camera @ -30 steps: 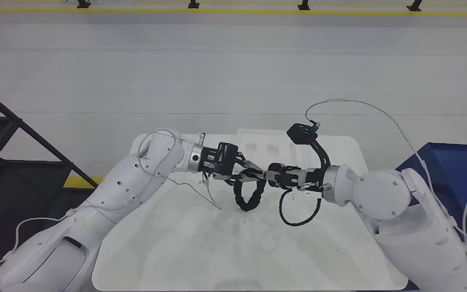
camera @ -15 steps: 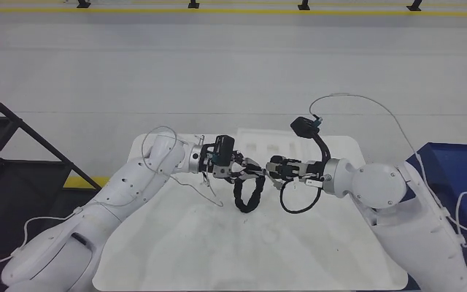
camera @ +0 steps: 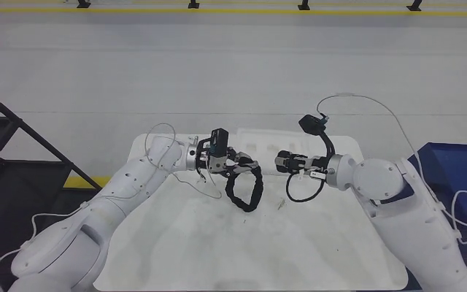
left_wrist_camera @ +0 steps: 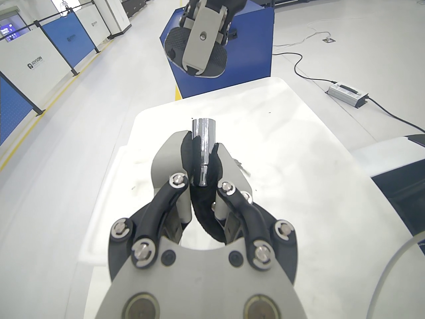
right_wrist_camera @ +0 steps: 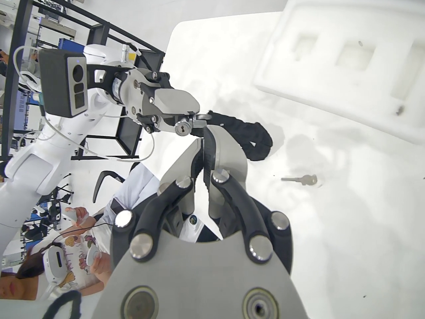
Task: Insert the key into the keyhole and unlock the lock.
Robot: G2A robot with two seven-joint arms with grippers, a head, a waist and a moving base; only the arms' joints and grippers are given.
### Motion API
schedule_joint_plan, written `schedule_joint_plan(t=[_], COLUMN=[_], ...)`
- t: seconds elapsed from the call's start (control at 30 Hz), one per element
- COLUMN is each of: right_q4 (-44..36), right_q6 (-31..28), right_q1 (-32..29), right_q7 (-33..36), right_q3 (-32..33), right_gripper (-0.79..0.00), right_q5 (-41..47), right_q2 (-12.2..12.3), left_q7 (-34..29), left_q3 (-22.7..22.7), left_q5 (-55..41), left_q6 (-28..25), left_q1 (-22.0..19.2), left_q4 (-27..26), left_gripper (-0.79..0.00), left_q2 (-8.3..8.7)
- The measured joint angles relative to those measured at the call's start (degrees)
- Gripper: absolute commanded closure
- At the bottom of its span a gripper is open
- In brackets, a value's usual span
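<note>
My left gripper [camera: 237, 165] [left_wrist_camera: 201, 154] is shut on the lock, a chrome cylinder [left_wrist_camera: 203, 141] whose black fabric-covered cable loop [camera: 244, 191] hangs down to the white table [camera: 219, 248]. The keyhole face [right_wrist_camera: 183, 129] points toward my right gripper [camera: 279, 162] [right_wrist_camera: 202, 147], which hovers a short gap away, shut with nothing between its fingers. A small silver key [camera: 280, 205] [right_wrist_camera: 300, 179] lies flat on the table below and slightly in front of that gap, apart from both grippers.
A white foam tray [camera: 266, 139] with rectangular recesses lies at the table's far edge. A blue box [camera: 445, 160] stands beyond the right side, a black metal frame [camera: 29, 146] to the left. A thin black cable [camera: 303, 191] loops under the right wrist.
The two grippers, close together at the lock a second ago, have drawn apart: the right one pulled back to the right, the left one shifted left. The key now lies on the table.
</note>
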Motion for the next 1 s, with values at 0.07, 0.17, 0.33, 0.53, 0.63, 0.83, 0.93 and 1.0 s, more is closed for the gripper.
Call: schedule_joint_plan(t=[0.07, 0.17, 0.33, 0.53, 0.63, 0.83, 0.93, 1.0], right_q4=[0.44, 1.07, 2.6, 7.25, 10.52, 17.56, 20.43, 22.39], right_q6=[-1.18, -2.64, -3.64, -5.05, -5.56, -1.13, 0.19, 0.78], right_q1=[-0.62, -1.75, -3.24, -2.11, -0.28, 3.96, 6.01, 7.37], right_q7=[1.32, 3.67, 7.14, 7.95, 7.45, 7.02, 6.73, 6.58], right_q3=[0.12, 0.53, 0.7, -3.14, -5.86, -11.32, -13.74, -15.44], right_gripper=[0.0, 0.0, 0.0, 0.0, 0.0, 0.0, 0.0, 0.0], right_q5=[-1.57, -4.44, -10.11, -15.21, -16.69, -18.34, -19.06, -19.82], right_q2=[0.27, 0.77, 1.51, 1.12, 0.47, -1.38, -2.35, -3.02], left_q7=[0.0, -0.01, 0.04, -0.01, -0.01, -0.01, -0.01, -0.01], left_q3=[0.03, -0.07, -0.73, -2.05, -2.71, -3.83, -4.26, -4.5], left_q5=[-0.01, -0.1, -0.65, -1.94, -2.35, -3.29, -3.44, -3.63], left_q6=[0.0, -0.01, 0.04, -0.01, -0.01, -0.01, -0.01, -0.01], left_q1=[-0.15, -0.26, 0.18, 1.27, 1.71, 2.92, 3.45, 3.84], left_q4=[0.47, 0.62, -0.48, -2.94, -4.38, -8.04, -9.67, -10.7], left_gripper=[0.0, 0.0, 0.0, 0.0, 0.0, 0.0, 0.0, 0.0], left_q2=[0.01, 0.27, 1.36, 3.44, 4.68, 7.02, 8.03, 8.66])
